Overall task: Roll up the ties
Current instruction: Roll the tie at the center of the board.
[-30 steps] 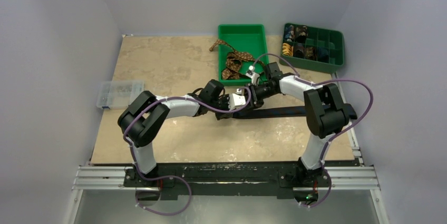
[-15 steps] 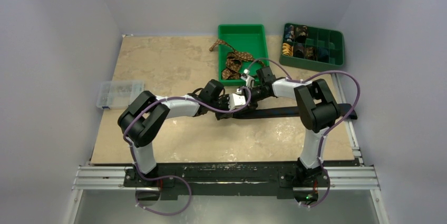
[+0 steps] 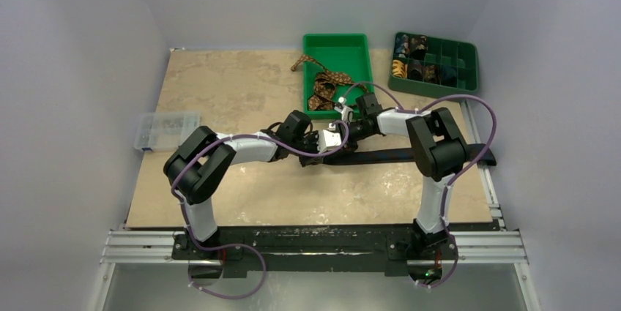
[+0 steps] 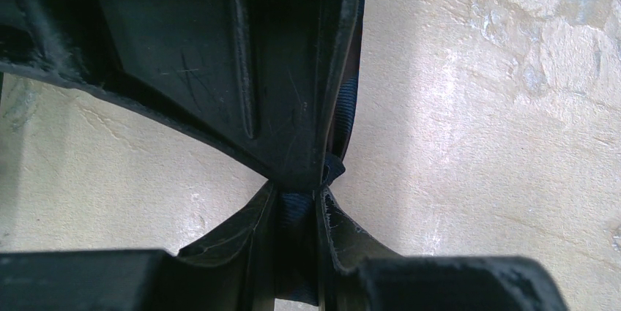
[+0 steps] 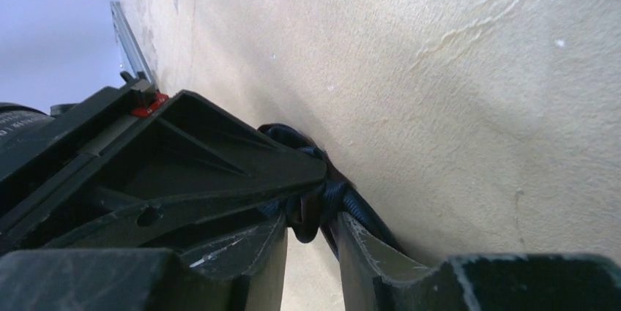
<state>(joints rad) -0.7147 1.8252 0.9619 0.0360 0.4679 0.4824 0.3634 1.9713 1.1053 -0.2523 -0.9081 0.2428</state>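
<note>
A clear box (image 3: 167, 130) sits at the far left of the table (image 3: 242, 84) as two robot arms meet near its middle over a dark tie (image 3: 384, 156). The left pincer (image 4: 296, 192) is clamped nearly shut on the tie's left end, navy fabric pinched between its tips. Just beside it, the right pincer (image 5: 313, 216) is narrowed on a bunched fold of the same tie. From that shared grip the tie's long axis runs flat to the right, toward the table's right edge, so all the free length lies to the right of both pincers. Any rolling would likely have to travel that way. The right arm crosses over part of the strip and hides it. The pincers themselves cover the gripped end from above, so how much of a coil exists there is hard to make out. Behind, a brown tie (image 3: 322, 91) spills from a green tray (image 3: 335, 36), and a compartment tray (image 3: 439, 91) stands farthest right.
</note>
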